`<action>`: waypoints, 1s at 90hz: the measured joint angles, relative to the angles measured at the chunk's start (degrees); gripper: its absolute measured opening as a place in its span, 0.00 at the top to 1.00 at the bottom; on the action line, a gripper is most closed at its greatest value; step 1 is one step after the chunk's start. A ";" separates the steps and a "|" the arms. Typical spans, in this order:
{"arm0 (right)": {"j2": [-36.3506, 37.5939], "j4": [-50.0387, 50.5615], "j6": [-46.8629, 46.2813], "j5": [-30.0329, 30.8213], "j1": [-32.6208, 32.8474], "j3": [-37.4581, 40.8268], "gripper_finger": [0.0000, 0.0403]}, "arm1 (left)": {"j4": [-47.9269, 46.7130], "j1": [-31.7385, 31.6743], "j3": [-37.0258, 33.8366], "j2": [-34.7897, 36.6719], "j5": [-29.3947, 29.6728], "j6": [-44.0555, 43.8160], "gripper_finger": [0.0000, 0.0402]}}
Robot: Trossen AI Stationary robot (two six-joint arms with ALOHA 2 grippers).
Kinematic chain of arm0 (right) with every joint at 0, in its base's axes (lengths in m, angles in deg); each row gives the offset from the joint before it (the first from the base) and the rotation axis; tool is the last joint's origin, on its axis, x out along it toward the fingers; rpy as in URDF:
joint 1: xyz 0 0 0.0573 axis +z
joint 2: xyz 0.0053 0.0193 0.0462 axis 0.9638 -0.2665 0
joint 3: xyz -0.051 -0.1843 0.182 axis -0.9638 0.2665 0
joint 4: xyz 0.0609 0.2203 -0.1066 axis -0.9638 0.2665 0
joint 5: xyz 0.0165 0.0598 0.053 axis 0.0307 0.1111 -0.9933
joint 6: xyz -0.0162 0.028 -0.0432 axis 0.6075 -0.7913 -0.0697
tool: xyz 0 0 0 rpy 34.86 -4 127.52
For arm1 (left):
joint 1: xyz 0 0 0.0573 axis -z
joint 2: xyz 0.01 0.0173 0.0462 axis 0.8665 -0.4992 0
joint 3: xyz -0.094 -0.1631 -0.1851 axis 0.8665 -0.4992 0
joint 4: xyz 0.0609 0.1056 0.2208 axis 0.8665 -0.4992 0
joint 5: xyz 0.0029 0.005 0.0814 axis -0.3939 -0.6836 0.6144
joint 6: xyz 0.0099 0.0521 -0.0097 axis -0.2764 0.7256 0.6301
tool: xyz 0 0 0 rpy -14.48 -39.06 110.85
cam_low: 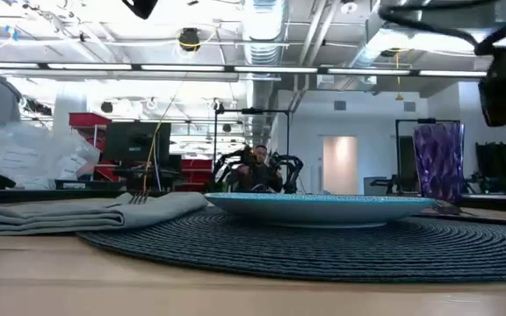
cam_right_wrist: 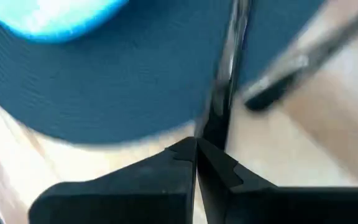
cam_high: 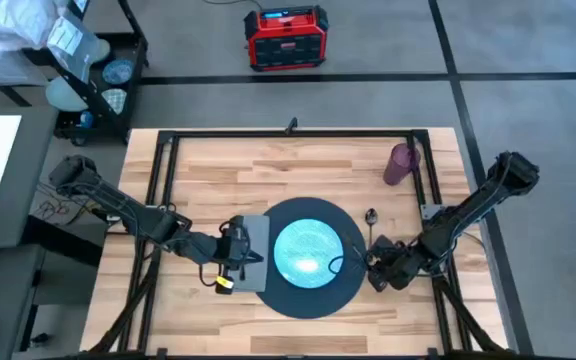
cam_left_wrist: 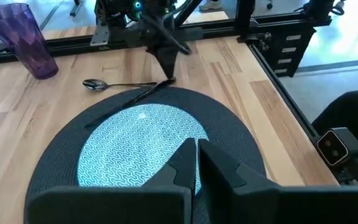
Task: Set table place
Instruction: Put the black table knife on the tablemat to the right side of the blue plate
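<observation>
Teal and patterned, the round plate (cam_high: 308, 250) sits centred on the big dark grey woven round mat (cam_high: 308, 300), near the front of the light wooden butcher-block table (cam_high: 268, 165). The grey folded napkin (cam_high: 253, 240) lies at the mat's left edge, under the left end effector (cam_high: 230, 250), whose fingers are pressed together with nothing visibly between them.

The right end effector (cam_high: 376, 268) is at the mat's right rim, pinching the handle end of a dark metal knife (cam_left_wrist: 129, 99). The knife lies slantwise across the mat's rim beside the plate, its long axis running away from the end effector toward the mat's far side. The metal spoon (cam_high: 370, 222) lies on bare wood just beyond, its bowl pointing toward the purple ribbed cup (cam_high: 402, 163) standing at the table's back right. The right arm is plainly the nearer one to the knife and spoon; squaring the knife parallel to the spoon looks like the job in hand.

No readable writing or brand shows on any piece.
</observation>
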 joint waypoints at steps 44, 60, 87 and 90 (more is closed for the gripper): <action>0.85 -65.98 72.82 42.20 8.93 -1.54 1.00 | 1.39 -0.05 0.02 0.00 0.14 -0.98 1.00; 0.85 -77.32 87.05 37.73 10.43 -1.54 1.00 | 1.22 -0.06 0.02 0.00 0.16 -2.30 1.00; 0.83 -77.41 88.89 36.23 8.59 -2.46 1.00 | 1.22 -0.08 0.02 0.00 0.15 -2.33 1.00; 0.83 -77.31 88.87 36.24 8.50 -2.80 1.00 | 1.20 -0.08 0.02 0.00 0.15 -2.33 1.00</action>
